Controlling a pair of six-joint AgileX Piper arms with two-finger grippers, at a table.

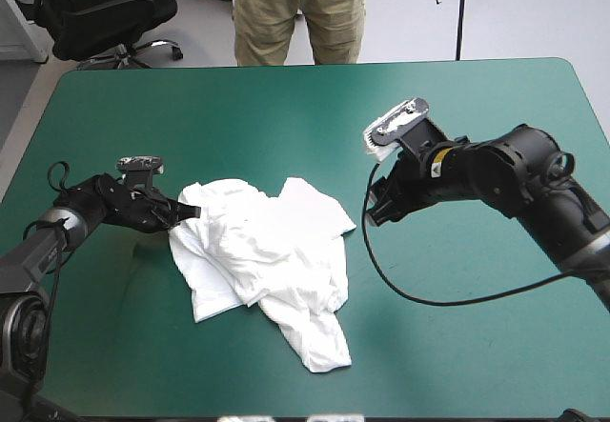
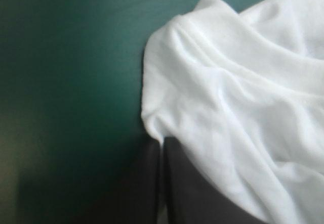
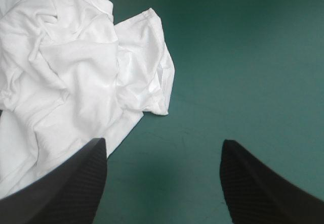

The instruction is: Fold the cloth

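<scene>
1. The T-shirt (image 1: 267, 251) lies as a crumpled white heap on the teal-green cover (image 1: 477, 346), at mid-table and slightly toward the left edge. One narrow end of it reaches toward the near edge.
2. My left gripper (image 2: 162, 142) sits low at the side of the heap that faces the left edge. Its black fingers are pressed all but together and pinch a fold of the T-shirt. More cloth lies beside one finger.
3. My right gripper (image 3: 162, 145) sits slightly farther back, just beside the side of the heap that faces the right edge. Its fingers stand wide apart and grip nothing. Only bare cover shows between them.
</scene>
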